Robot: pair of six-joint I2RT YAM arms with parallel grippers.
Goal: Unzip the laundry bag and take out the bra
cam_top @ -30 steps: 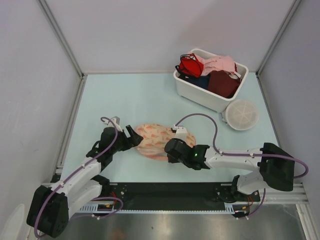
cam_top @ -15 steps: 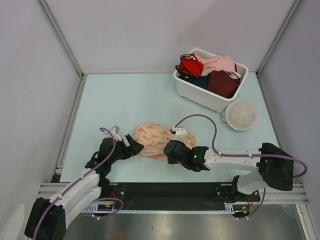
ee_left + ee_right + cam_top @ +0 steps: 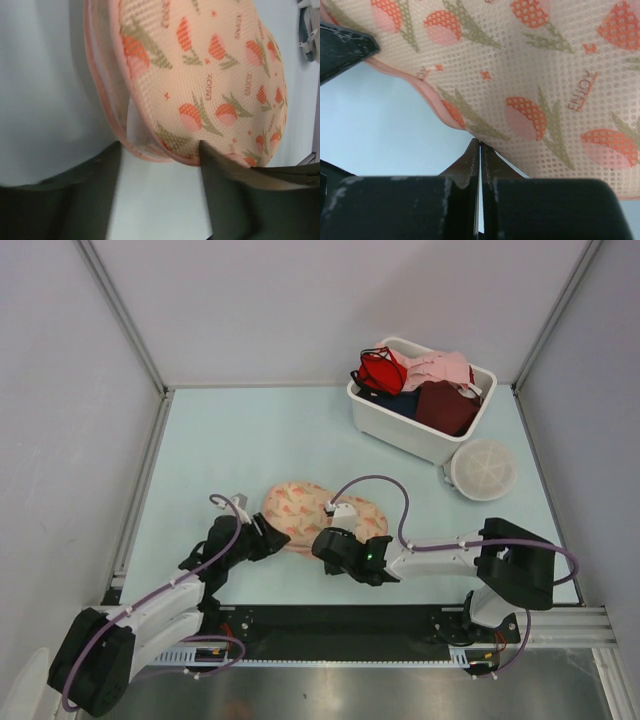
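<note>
The laundry bag (image 3: 298, 510), peach with an orange-red leaf print, lies flat on the pale blue table near the front. My left gripper (image 3: 270, 539) is open at the bag's near-left end. In the left wrist view the bag's pink rim (image 3: 150, 150) lies between the spread fingers (image 3: 235, 195). A thin white sliver (image 3: 132, 117) shows in the seam there. My right gripper (image 3: 326, 541) is shut, with its tips (image 3: 480, 144) touching the bag's near edge (image 3: 445, 107). The white bra is hidden.
A white bin (image 3: 400, 430) at the back right holds a red bra (image 3: 380, 370), a pale pink garment (image 3: 440, 368) and a dark maroon one (image 3: 445, 406). A round white mesh disc (image 3: 484, 469) lies beside it. Grey walls enclose the table.
My right gripper has slid left along the bag's near edge. My left gripper has drawn back toward the near edge. The bag has shifted slightly left.
</note>
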